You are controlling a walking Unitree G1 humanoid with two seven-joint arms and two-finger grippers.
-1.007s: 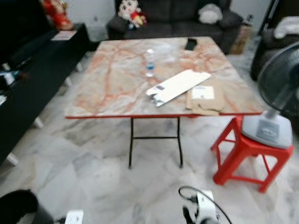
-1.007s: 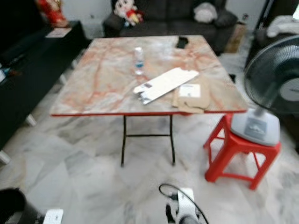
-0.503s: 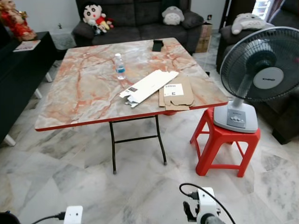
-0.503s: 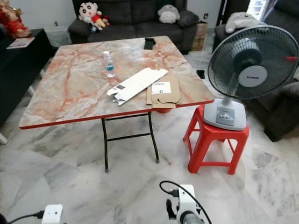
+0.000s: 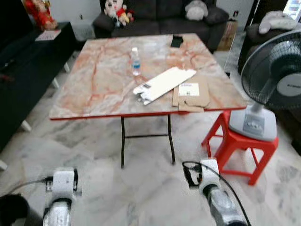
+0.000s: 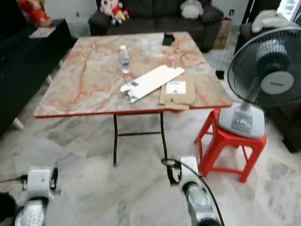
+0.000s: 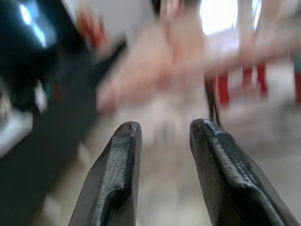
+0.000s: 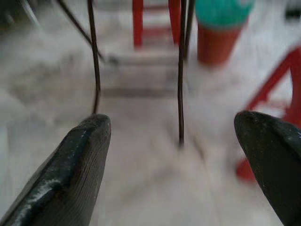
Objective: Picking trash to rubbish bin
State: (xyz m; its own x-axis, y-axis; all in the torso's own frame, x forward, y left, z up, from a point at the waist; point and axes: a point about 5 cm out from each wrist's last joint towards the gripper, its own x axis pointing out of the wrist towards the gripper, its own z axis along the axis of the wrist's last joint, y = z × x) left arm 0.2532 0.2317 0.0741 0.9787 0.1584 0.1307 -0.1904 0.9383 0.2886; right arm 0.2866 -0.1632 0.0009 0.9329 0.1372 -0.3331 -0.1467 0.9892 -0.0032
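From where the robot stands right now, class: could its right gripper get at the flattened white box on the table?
Probably not yet. The right gripper hangs low, open, just below table height, short of the table. The white box lies uncovered toward the near edge, so nothing blocks it; the robot likely must step closer.

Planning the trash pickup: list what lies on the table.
On the table: a water bottle, a white flattened box partly overlapping brown cardboard, and a dark object at the far edge. Anything beneath the cardboard is hidden.

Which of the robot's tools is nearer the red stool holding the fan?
Right. The right tool hangs low just beside the red stool; the left tool hangs far across the floor.
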